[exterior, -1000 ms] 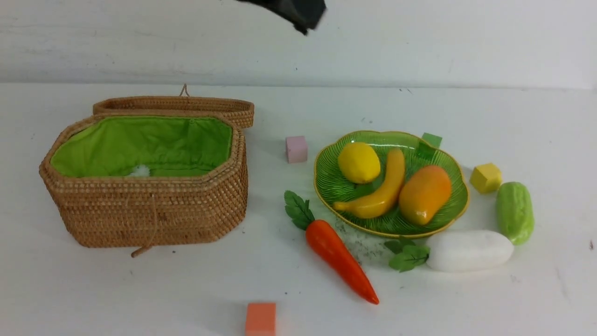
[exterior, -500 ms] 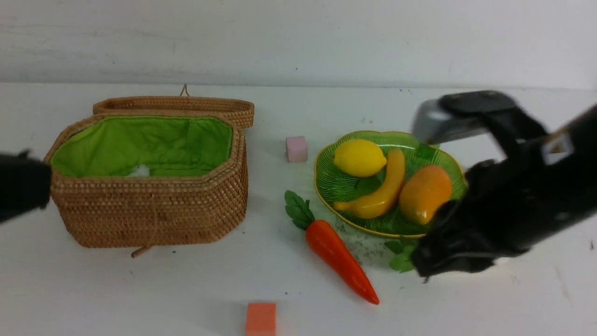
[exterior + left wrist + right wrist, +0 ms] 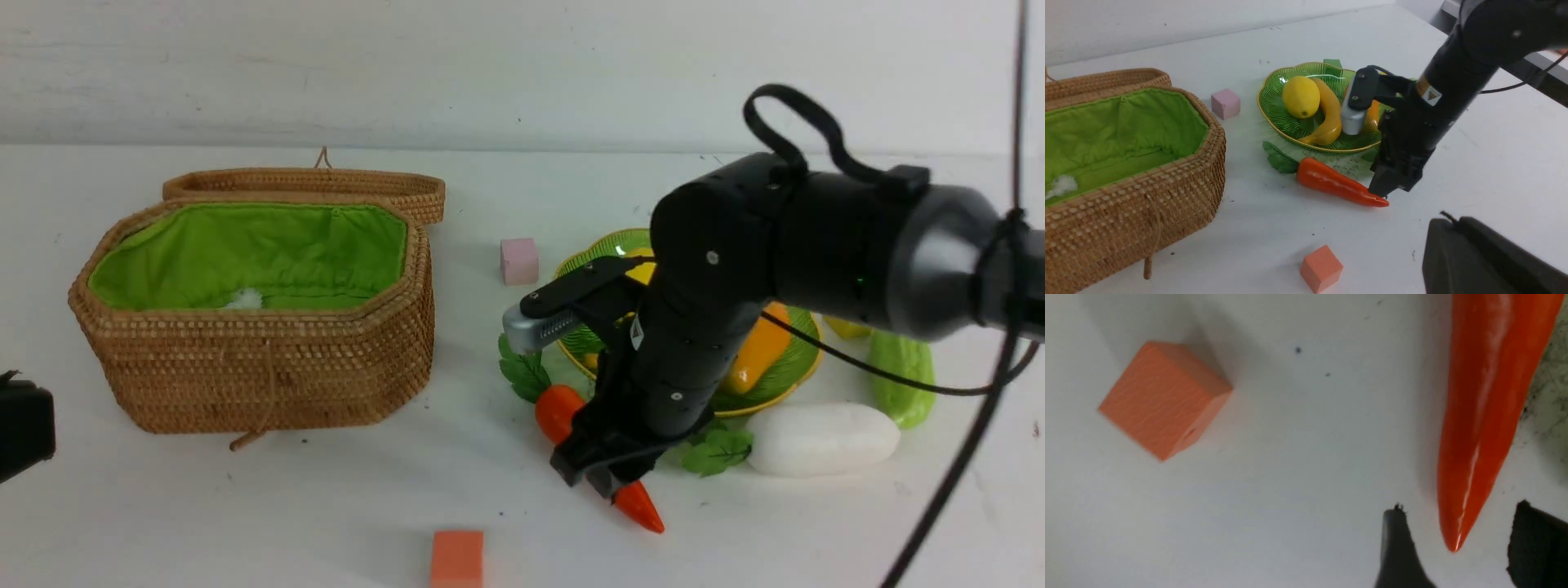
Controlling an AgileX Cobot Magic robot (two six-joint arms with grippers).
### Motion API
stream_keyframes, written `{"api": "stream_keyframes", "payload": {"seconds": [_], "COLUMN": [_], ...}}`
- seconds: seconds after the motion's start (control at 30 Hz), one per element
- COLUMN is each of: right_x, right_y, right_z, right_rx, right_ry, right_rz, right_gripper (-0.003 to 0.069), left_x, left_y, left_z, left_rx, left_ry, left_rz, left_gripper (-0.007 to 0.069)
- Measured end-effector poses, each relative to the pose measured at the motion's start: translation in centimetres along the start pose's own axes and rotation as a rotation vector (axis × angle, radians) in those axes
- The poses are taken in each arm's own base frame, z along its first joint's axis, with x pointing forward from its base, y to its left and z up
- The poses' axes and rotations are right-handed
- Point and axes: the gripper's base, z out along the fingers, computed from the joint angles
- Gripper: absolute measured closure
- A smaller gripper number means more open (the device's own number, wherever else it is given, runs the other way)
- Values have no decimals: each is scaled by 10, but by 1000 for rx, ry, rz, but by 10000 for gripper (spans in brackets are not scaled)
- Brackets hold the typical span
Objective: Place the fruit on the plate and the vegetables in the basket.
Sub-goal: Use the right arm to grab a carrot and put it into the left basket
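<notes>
the fruit half of the job looks done: the lemon (image 3: pixel 1300 97), the banana (image 3: pixel 1330 116) and the mango (image 3: pixel 758 351) all lie in the green plate (image 3: pixel 600 250), right of centre in the front view, partly behind the right arm.

the vegetable half is all to do. the carrot (image 3: pixel 558 411) lies on the table (image 3: pixel 343 506) near the lower middle of the frame, the radish (image 3: pixel 820 439) at the lower right, and the cucumber (image 3: pixel 902 408) just beyond it, towards the right edge. the basket (image 3: pixel 261 359) stands open at the left of the frame, its lid (image 3: pixel 400 188) tipped back behind it, with a bit of white fluff (image 3: pixel 245 299) showing on the lining.

the right gripper (image 3: pixel 1457 510) is over the carrot, its jaws spread apart, one to either side of the thin tip, with nothing gripped. the left gripper (image 3: pixel 1457 220), at the left edge of the front view, has its fingers together and holds nothing.

the carrot seems to be next; the jaws probably need to move up towards its thicker part before closing, as the tapered, glossy end could slip out.
</notes>
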Motion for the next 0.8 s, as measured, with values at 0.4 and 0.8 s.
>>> {"api": "stream_keyframes", "payload": {"seconds": [0.4,0.8], "right_x": [-9,-12], "right_y": [-24,-26], "right_z": [54,65], "right_rx": [24,32], "right_ry": [4,6], "right_rz": [48,40], "right_gripper": [212,373], "left_x": [0,1], "left_y": [0,0], "left_z": [0,0], "left_rx": [1,-1], "left_ry": [0,6], "left_rz": [-1,0], "left_gripper": [638,638]}}
